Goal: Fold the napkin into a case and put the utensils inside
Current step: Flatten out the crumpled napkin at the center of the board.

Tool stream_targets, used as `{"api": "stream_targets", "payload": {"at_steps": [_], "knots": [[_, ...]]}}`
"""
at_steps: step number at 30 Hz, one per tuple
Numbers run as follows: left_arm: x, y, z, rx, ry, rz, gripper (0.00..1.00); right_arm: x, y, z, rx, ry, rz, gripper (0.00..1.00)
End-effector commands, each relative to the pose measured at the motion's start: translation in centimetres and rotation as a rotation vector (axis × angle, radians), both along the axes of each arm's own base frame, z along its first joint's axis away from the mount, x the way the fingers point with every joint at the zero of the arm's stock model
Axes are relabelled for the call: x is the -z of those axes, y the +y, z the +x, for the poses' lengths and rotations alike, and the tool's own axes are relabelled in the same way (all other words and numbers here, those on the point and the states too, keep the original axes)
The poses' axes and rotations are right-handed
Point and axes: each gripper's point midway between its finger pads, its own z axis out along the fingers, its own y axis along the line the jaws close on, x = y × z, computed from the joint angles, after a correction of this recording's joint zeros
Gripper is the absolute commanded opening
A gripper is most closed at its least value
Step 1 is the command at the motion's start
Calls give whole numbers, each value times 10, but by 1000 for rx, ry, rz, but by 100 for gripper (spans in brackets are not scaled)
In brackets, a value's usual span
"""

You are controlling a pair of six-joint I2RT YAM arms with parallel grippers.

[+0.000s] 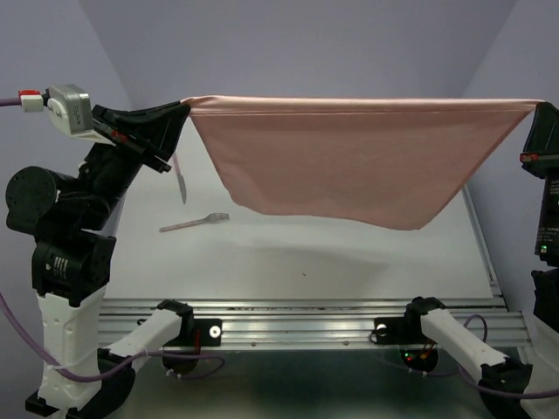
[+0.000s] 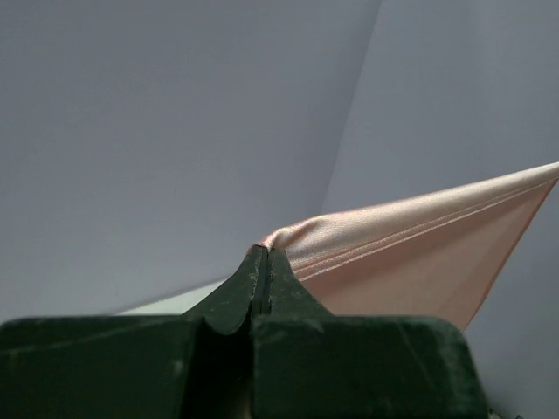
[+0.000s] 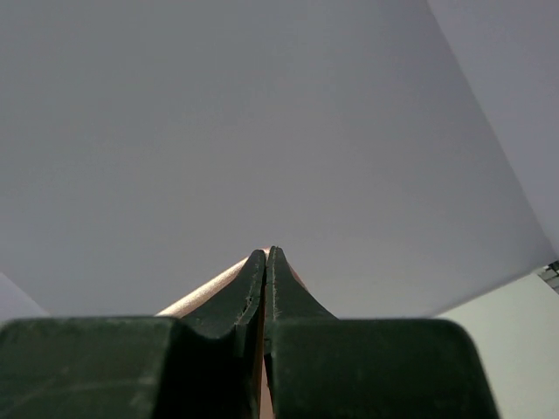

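The salmon-pink napkin (image 1: 349,157) hangs stretched in the air between both grippers, its top edge taut and its lower corner drooping above the table. My left gripper (image 1: 183,106) is shut on the napkin's left corner (image 2: 367,236). My right gripper (image 1: 538,108) is shut on the right corner, of which only a pink sliver (image 3: 210,284) shows behind the fingers. A fork (image 1: 194,223) with a pale pink shaft lies on the table at the left. Another slender utensil (image 1: 180,179) lies behind it, near the left arm. No folded case is in view.
The white table (image 1: 349,262) ends in a metal rail (image 1: 306,327) at the near edge, where both arm bases sit. Grey walls close in the back and both sides. The left arm's body (image 1: 61,218) stands at the table's left edge.
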Motion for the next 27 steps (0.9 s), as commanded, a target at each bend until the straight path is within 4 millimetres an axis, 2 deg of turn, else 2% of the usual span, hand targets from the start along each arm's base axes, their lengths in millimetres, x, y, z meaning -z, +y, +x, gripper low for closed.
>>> {"api": "stream_targets", "payload": {"at_steps": [1,2,4,5,6,7,8,9,10,11,12,13,14,16,17,18,19,22,23,25,26,27], "knots": [[-1,19,9,-116,-12,-11,0,8,-30,-7,155,21,66,1],[2,21,13,-130,-9,-13,0,22,-31,5,184,70,48,1],[17,25,34,-184,28,-4,0,45,-40,21,264,140,57,1],[29,22,53,-197,70,13,0,70,-37,43,288,219,35,1],[37,20,62,-201,95,24,0,83,-37,54,307,260,27,1],[56,14,84,-206,150,47,0,96,-39,64,335,294,26,1],[67,13,95,-213,177,54,0,109,-38,75,348,329,18,1],[76,10,106,-217,194,55,0,135,-34,96,364,402,-8,1],[104,4,127,-213,263,74,0,145,-35,106,390,424,-12,1],[120,2,139,-219,298,81,0,157,-34,116,404,456,-36,1],[140,0,153,-224,334,88,0,180,-30,137,416,516,-64,1],[154,-3,163,-224,364,91,0,189,-27,148,413,535,-74,1],[179,-7,183,-227,423,109,0,199,-24,159,415,553,-106,1],[203,-14,201,-208,475,121,0,230,-14,192,395,601,-146,1],[227,-17,217,-209,525,133,0,240,-12,204,382,620,-179,1],[233,-19,225,-211,530,131,0,250,-1,218,325,627,-207,1],[256,-21,239,-215,576,144,0,266,1,235,316,645,-218,1],[281,-26,261,-203,630,150,0,291,-2,264,289,679,-224,1],[306,-32,273,-191,682,162,0,308,-6,283,292,709,-226,1],[318,-37,285,-180,711,161,0,322,-6,303,266,724,-226,1],[340,-39,295,-177,753,172,0,341,-5,318,249,751,-234,1],[347,-40,300,-179,766,171,0,348,0,326,223,746,-239,1]]}}
